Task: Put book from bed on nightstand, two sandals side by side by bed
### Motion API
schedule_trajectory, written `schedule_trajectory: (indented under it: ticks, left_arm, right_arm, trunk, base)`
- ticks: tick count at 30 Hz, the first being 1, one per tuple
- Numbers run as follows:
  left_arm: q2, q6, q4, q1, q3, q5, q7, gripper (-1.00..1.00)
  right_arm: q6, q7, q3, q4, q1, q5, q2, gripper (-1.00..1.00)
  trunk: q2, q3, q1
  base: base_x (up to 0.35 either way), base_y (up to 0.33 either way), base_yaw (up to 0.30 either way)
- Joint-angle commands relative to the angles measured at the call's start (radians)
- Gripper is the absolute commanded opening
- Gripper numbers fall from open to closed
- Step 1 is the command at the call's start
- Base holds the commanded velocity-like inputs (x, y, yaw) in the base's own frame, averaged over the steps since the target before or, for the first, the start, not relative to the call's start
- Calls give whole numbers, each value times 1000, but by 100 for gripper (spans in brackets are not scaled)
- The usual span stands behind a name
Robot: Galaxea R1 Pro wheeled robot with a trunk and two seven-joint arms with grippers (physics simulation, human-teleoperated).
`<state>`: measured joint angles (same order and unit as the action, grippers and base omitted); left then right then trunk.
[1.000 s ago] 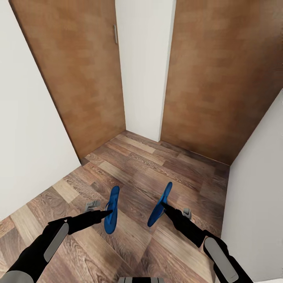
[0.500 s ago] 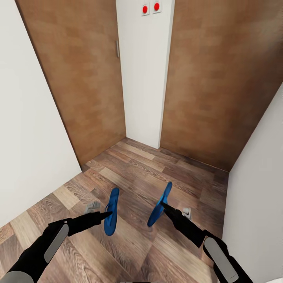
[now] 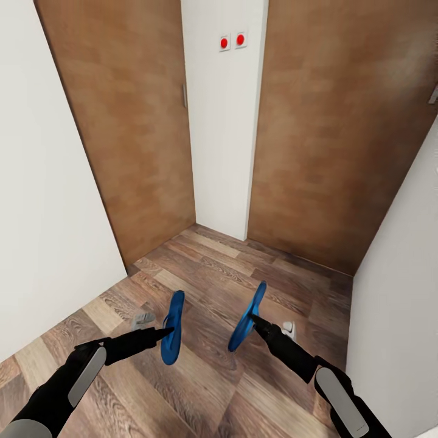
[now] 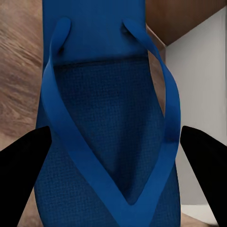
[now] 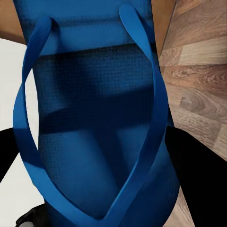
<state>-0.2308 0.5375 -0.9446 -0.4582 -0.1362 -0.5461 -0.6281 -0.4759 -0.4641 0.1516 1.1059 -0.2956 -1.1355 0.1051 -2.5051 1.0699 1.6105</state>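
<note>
I hold one bright blue sandal in each hand above the wood-plank floor. My left gripper (image 3: 168,331) is shut on the left sandal (image 3: 173,326), which hangs edge-on. In the left wrist view that sandal (image 4: 109,123) sits between the two black fingers (image 4: 21,158), straps facing the camera. My right gripper (image 3: 252,318) is shut on the other sandal (image 3: 248,315), also edge-on and tilted. The right wrist view shows this sandal (image 5: 92,127) close up between the dark fingers (image 5: 198,175). The bed, the book and the nightstand are out of view.
I face a narrow corner of the room. Two plain brown wooden doors (image 3: 131,128) (image 3: 337,134) flank a white wall strip (image 3: 225,121) carrying two red-buttoned switches (image 3: 232,41). White walls (image 3: 42,231) (image 3: 398,292) close in on both sides. Wood floor (image 3: 213,274) lies ahead.
The head view has tilted upward, so the doors, the wall strip and the red switches have slid down the picture. Both arms keep their hold on the sandals in the same pose.
</note>
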Motion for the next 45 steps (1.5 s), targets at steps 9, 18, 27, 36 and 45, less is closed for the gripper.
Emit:
schedule_trajectory:
  ticks: [9,18,27,36,45]
  left_arm:
    - [-1,7,1,0,-2,-8,2,-100]
    - [16,7,1,0,-2,-8,3,-100]
    - [20,7,2,0,-2,-8,4,-100]
    - [21,7,3,0,-2,-8,4,-100]
    - [21,7,3,0,-2,-8,2,-100]
  right_arm:
    - [-4,1,2,0,0,-7,1,-100]
    - [-4,1,3,-1,0,-7,1,-100]
    - [-4,1,3,-1,0,-7,1,-100]
    - [-4,1,3,-1,0,-7,1,-100]
    - [-4,1,4,-1,0,-7,1,-100]
  trunk:
    - [2,-34,-4]
    - [4,-69,-8]
    - [33,-101,-26]
    - [96,-129,-60]
    - [159,-157,-95]
  base:
    - [0,0,0]
    - [0,0,0]
    - [0,0,0]
    - [0,0,0]
    - [0,0,0]
